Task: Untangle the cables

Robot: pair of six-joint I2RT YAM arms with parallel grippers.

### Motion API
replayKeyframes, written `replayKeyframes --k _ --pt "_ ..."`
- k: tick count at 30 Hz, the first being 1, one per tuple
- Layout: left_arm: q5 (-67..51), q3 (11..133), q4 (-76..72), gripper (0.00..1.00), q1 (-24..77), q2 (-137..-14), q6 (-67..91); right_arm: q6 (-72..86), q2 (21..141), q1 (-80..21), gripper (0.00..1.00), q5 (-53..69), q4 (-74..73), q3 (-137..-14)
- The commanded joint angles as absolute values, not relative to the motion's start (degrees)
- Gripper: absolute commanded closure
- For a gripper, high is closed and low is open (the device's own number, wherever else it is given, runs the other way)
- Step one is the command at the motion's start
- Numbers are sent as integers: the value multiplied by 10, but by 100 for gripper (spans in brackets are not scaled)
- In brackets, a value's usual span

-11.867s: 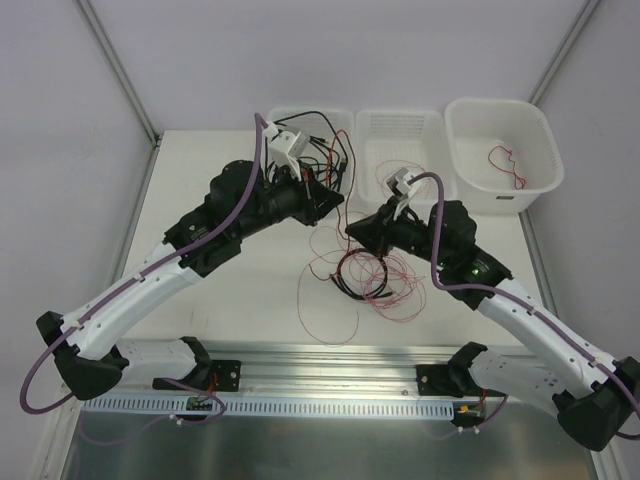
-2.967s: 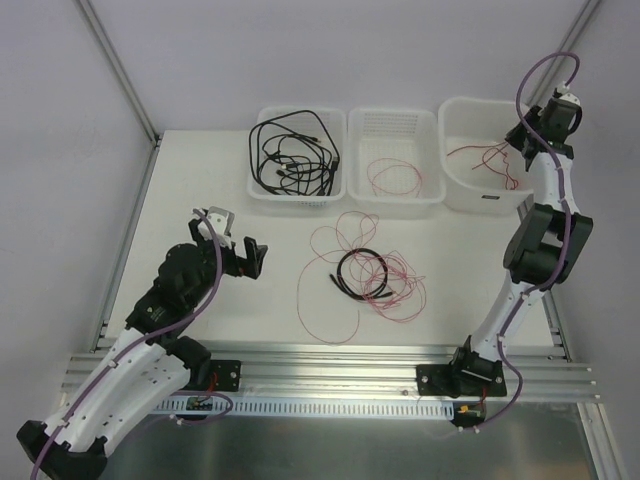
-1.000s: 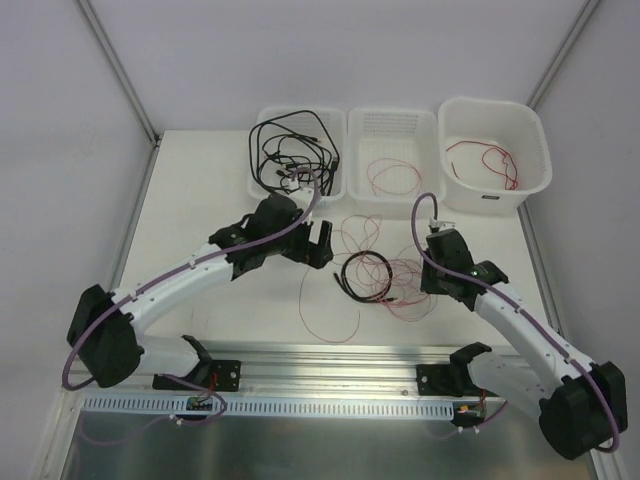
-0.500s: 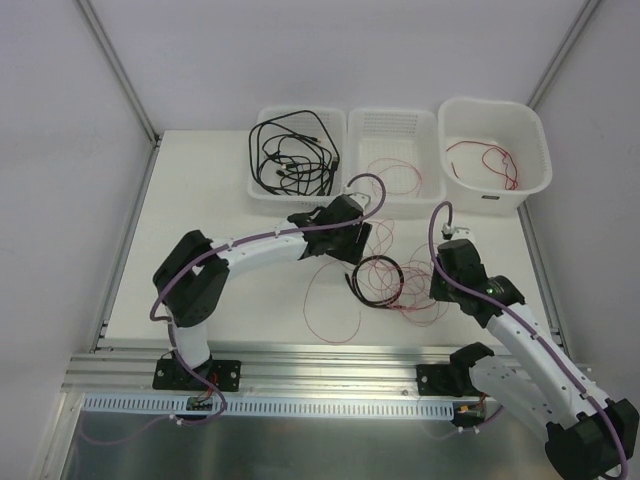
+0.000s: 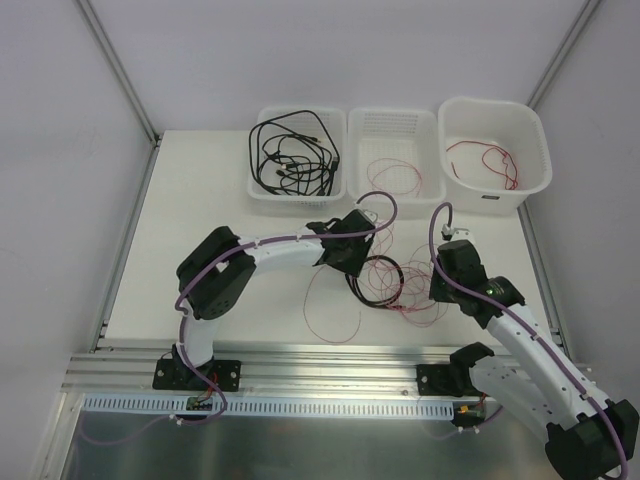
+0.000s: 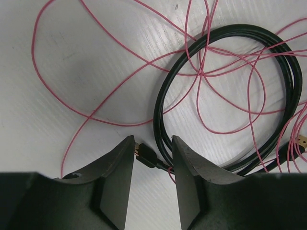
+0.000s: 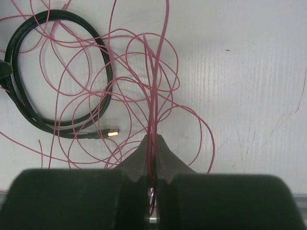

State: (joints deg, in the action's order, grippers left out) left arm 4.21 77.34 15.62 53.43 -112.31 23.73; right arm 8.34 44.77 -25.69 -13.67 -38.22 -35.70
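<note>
Two hands on one knot: left at the plug, right on the wires.

My left hand (image 6: pixel 152 143) sits at the left edge of the coiled black cable (image 6: pixel 159 108), fingers partly spread. The cable's small black plug (image 6: pixel 145 154) lies between them on the white table (image 6: pixel 72 57), and I see no contact yet. The plug slants across the gap, its tip near one finger and its cord passing under the other back into the coil. My right hand (image 7: pixel 152 142), on the far right of the coil, is clamped shut on the thin pink wires (image 7: pixel 154 96), which run from it over and through the coil. I judge the left hand far nearer the plug, so the pinch falls to it, drawing away from the coil.
</note>
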Motion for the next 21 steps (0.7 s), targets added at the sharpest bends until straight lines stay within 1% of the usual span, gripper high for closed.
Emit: replayKeyframes --k 1,6,12,13,16,17,18,21 --pt "48 785 163 63 549 -1130 263 91 439 -257 99 -132 -377 -354" --pt "47 795 164 67 559 -1143 279 92 438 -257 99 -131 -374 -351" --pt "75 788 168 74 562 -1156 312 92 433 -258 99 -127 -374 -349" --pt "80 785 169 80 562 -1158 315 93 432 -258 99 -127 -374 -349" --pt "107 780 171 89 566 -1165 323 93 425 -257 99 -126 -374 -349" --pt "114 779 172 99 569 -1166 323 93 424 -257 99 -127 -376 -349" --pt "119 778 173 100 569 -1167 325 94 422 -258 99 -127 -377 -349" --pt "147 772 177 100 570 -1153 323 93 415 -257 99 -131 -383 -351"
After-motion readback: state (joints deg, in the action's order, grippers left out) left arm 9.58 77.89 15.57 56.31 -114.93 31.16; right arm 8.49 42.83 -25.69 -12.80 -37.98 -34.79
